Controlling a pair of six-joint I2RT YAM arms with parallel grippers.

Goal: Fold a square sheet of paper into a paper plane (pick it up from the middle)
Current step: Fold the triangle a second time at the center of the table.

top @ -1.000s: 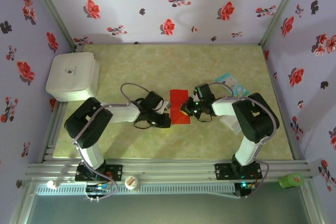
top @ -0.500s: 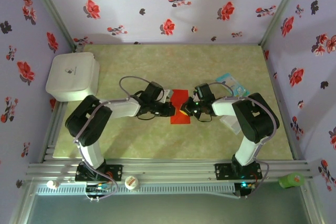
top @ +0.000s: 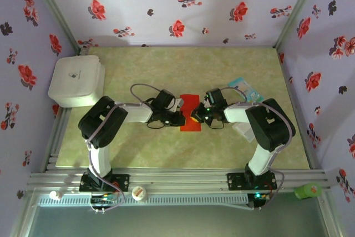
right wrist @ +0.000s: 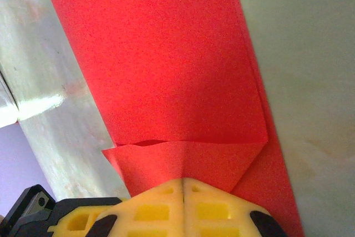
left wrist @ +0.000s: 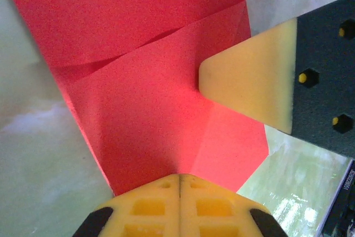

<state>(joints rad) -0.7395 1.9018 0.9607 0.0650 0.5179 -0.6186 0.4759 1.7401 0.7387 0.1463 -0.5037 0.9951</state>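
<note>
Lit softly and evenly from above in the overhead view, bright enough, a little soft all over, with slight bending of the straight rails (top: pixel 177 181) toward the bottom edge. Only faint, short shadows on the table (top: pixel 222 70). From the left wrist: grainy, oversaturated red across the paper (left wrist: pixel 150 98), pale glare on the glossy tabletop at lower left and lower right. From the right wrist: a dimmer band across the middle of the sheet, white glare on the tabletop at left, blur closest to the lens.
</note>
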